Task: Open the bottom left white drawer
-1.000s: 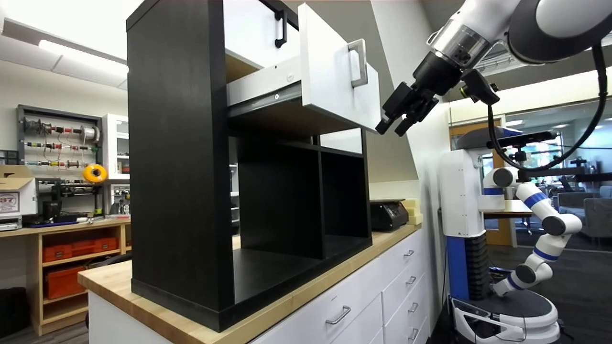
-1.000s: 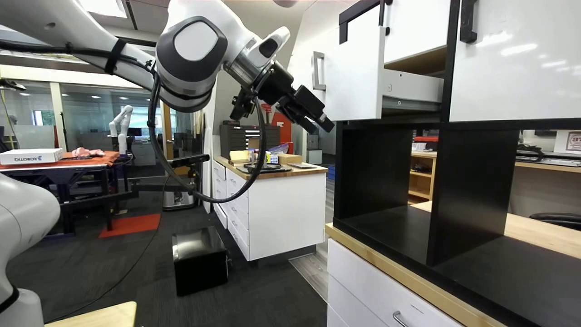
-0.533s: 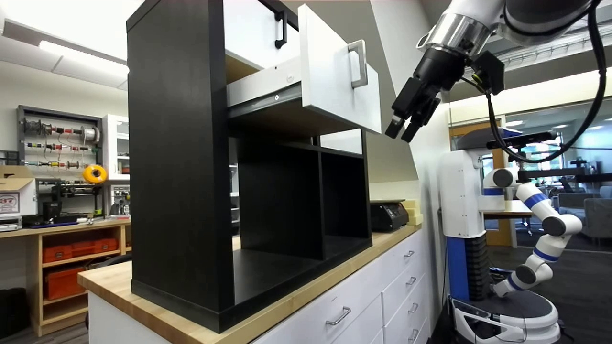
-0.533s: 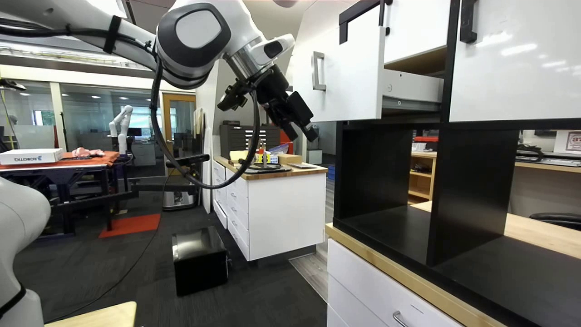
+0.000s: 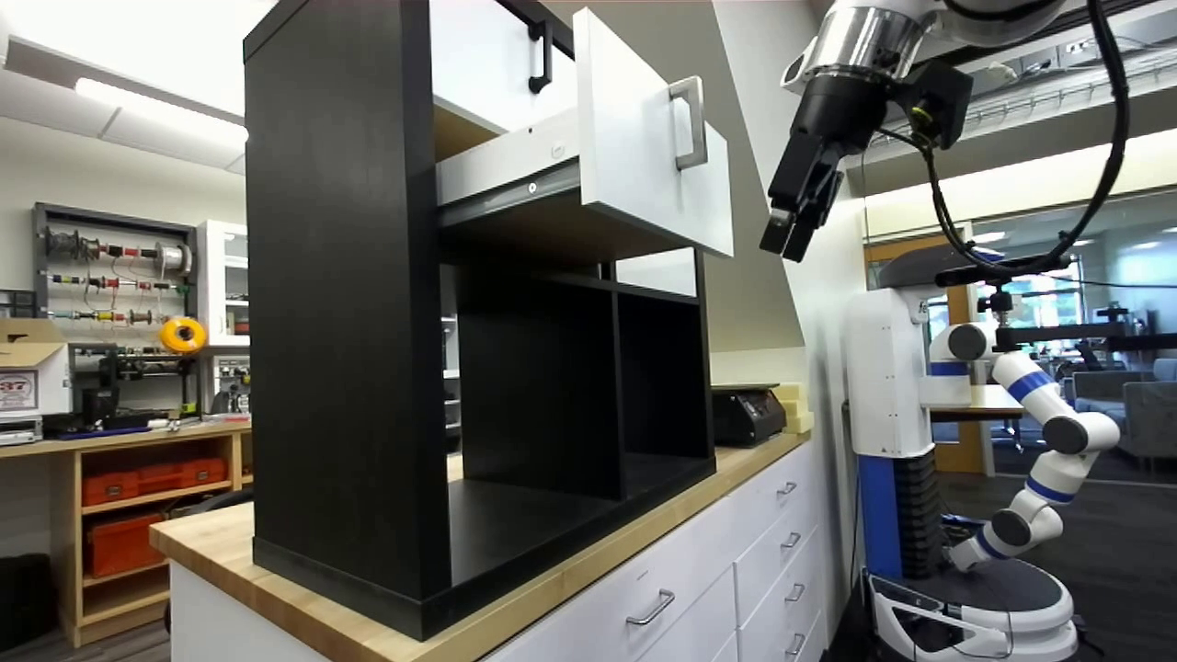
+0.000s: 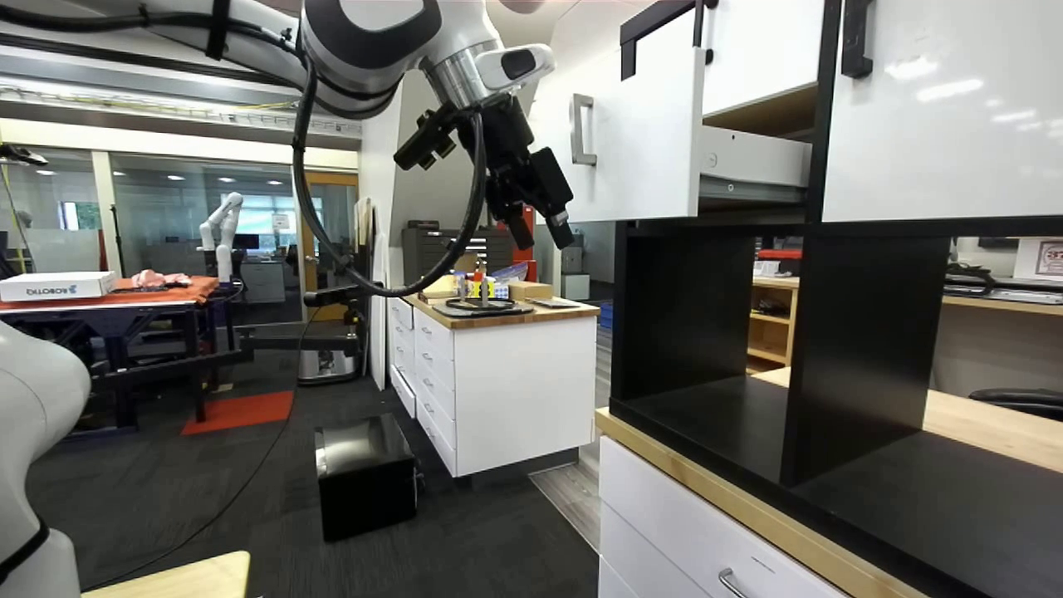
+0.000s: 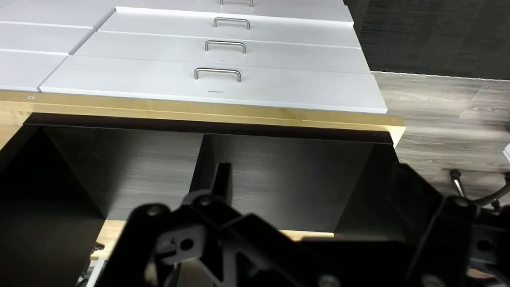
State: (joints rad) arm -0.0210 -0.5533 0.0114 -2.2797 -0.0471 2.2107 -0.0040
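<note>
The bottom left white drawer (image 5: 644,161) stands pulled out from the left column of the black shelf (image 5: 340,303), its pale box side (image 5: 510,161) and metal runner (image 5: 515,195) exposed, a grey metallic handle (image 5: 698,124) on its front. Directly above it sits an upper white front (image 6: 768,50) with a black handle (image 5: 547,55), and next to it, in the right column, a similar closed front (image 6: 947,124); in an exterior view the drawer's face hides part of that column. Black cubbies (image 6: 681,332) lie below, and the shelf rests on a wooden worktop (image 5: 225,533) over white counter drawers (image 5: 616,588) with silver bar handles. A black device (image 5: 747,416) and pale yellow blocks (image 5: 794,409) stand beyond the shelf. The drawer's face is turned toward the end effector (image 5: 786,244), which hangs in front, tilted downward and apart, wall showing between them; its fingertips (image 6: 561,232) appear near or below the line of the drawer's lower edge. A black cable (image 6: 480,170) loops beside it. In the wrist view the fingers are parted wide, a cubby floor showing through the gap.
</note>
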